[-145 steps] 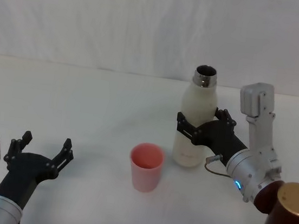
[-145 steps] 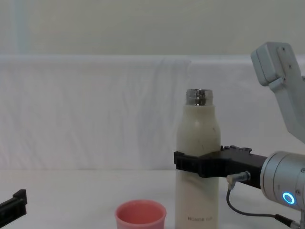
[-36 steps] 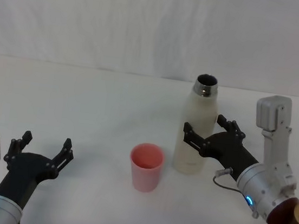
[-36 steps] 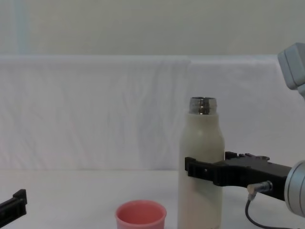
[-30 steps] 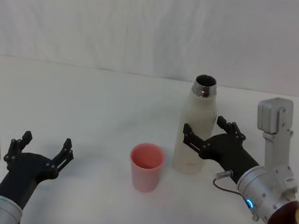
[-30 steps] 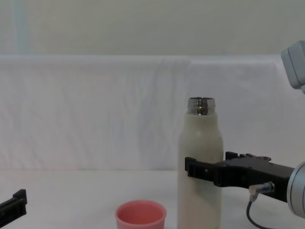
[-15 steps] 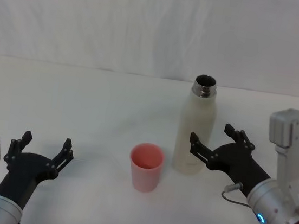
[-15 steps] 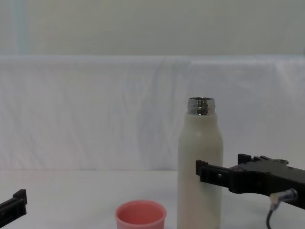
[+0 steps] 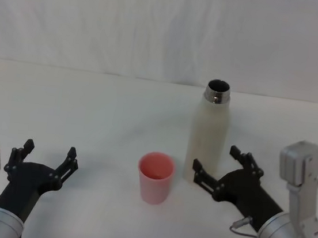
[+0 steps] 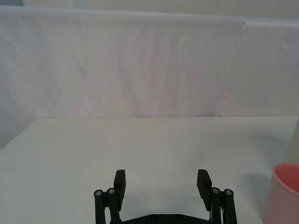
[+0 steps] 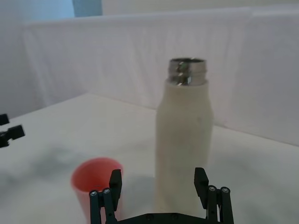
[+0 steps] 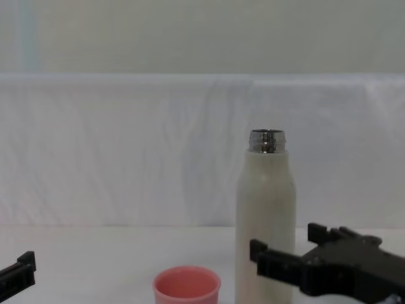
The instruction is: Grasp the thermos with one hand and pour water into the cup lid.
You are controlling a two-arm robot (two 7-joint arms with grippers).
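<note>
1. Thermos [image 9: 208, 138] stands upright and uncapped on the white table [image 9: 102, 112], free of any grip, with the pink cup lid [image 9: 155, 177] upright just beside it on the robot's left and a little nearer you.

2. Your right gripper [image 9: 221, 169] sits low, just in front of the thermos base, its jaws spread wide and holding nothing. In the right wrist view the fingers [image 11: 201, 182] frame the lower body of the bottle [image 11: 184, 144] without touching it.

3. Your left gripper [image 9: 45, 159] is parked well apart near the table's front left, jaws also wide and empty.

4. Whether water is in the cup lid cannot be told from these views, so judge the pour as unconfirmed.

5. Risks if you re-grasp:
   - Driving forward off-centre could let one fingertip nudge the tall, narrow bottle and topple it, spilling from the open neck [image 12: 266, 140].
   - Gripping too low puts the weight above the fingers, so the bottle may swing when tilted.
   - The left-hand finger passes near the cup lid [image 11: 96, 184]; a sideways drift could knock it over.
</note>
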